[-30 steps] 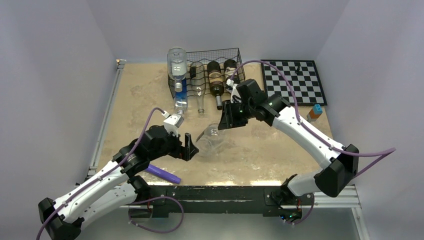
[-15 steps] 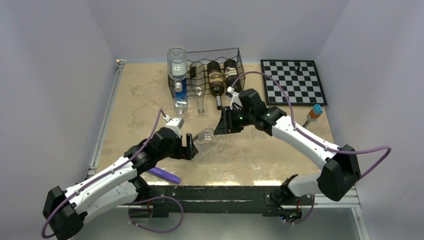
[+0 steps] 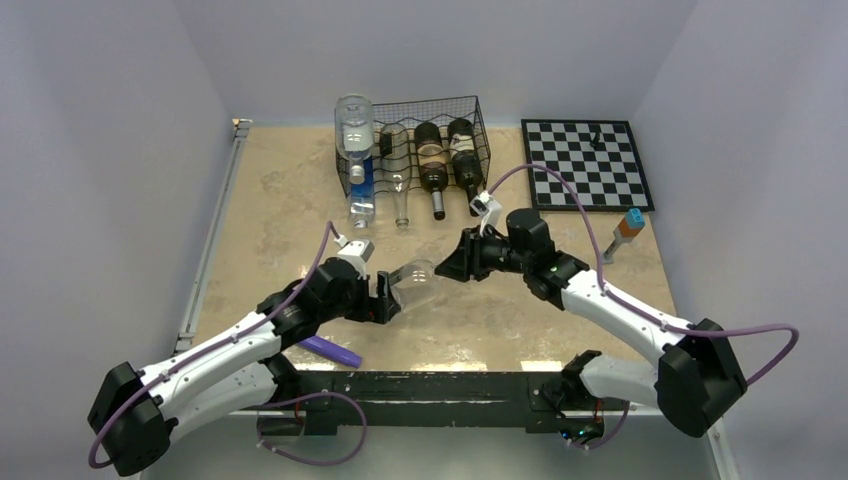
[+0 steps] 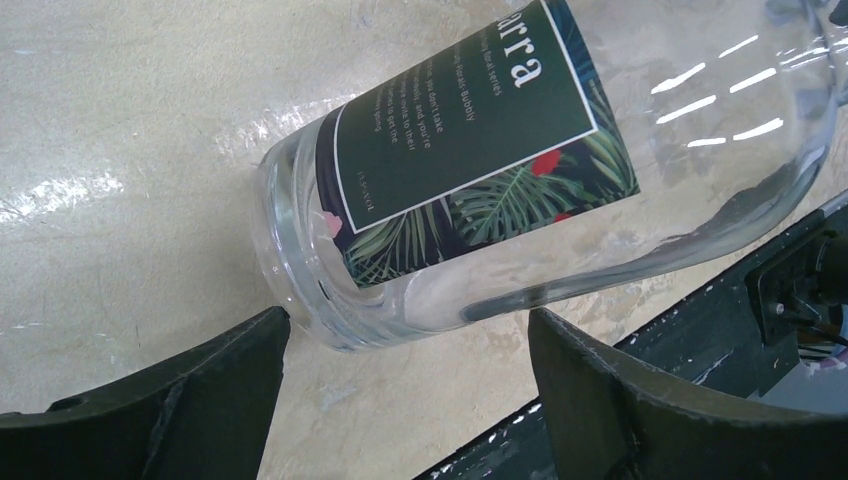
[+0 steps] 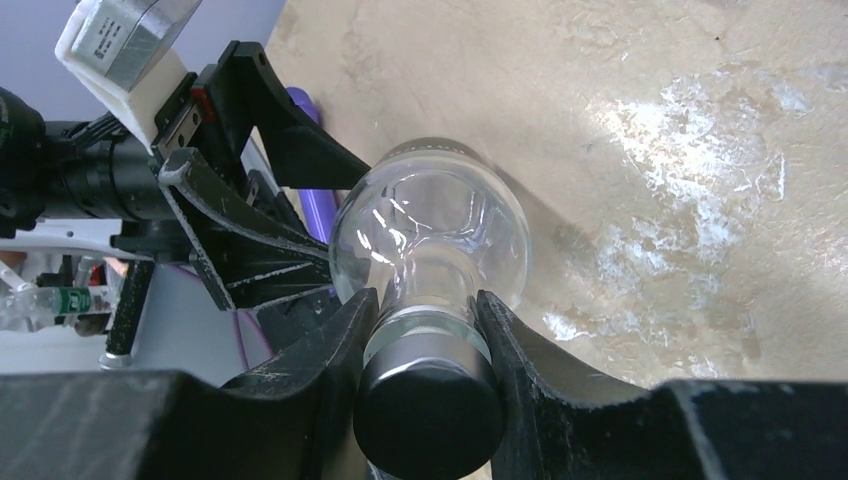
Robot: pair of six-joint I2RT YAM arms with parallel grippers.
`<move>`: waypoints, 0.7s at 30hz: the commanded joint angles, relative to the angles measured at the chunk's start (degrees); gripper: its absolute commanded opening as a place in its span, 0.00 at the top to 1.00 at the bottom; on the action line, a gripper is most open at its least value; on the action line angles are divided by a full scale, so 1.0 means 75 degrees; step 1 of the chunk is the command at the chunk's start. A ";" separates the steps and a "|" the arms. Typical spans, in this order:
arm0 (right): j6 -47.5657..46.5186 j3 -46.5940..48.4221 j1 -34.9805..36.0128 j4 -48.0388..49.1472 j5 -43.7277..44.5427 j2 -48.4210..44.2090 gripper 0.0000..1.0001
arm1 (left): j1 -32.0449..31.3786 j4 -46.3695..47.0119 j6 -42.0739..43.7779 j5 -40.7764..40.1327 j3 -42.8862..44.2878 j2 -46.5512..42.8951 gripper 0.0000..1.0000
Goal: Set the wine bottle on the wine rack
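The right arm has drawn back from the black wire-mesh wine rack (image 3: pixel 482 135), its pincer (image 5: pixel 425 330) pinching the neck of the clear glass, leafy-labelled wine bottle (image 3: pixel 413 280). The bottle slants on the tan marbled surface (image 3: pixel 290 190), well apart from the rack. The left pincer (image 4: pixel 410 340) is spread at its base.

Pale lavender walls (image 3: pixel 120 80) around a beige marbled tabletop (image 3: pixel 290 180), black front rail (image 3: pixel 430 385).
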 commanded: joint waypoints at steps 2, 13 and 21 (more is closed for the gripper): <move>-0.1176 -0.0501 0.0328 -0.0961 -0.0304 -0.0089 1.00 | 0.0075 0.0392 -0.0017 -0.0729 0.0033 0.0367 0.09; -0.1691 -0.0741 0.0912 -0.1771 0.0482 -0.0105 1.00 | 0.0241 0.0529 0.0137 -0.0992 0.0252 0.0578 0.07; -0.2017 -0.0424 0.1339 -0.1982 0.1284 0.0629 1.00 | 0.0363 0.0249 0.0364 -0.1233 0.0589 0.0577 0.06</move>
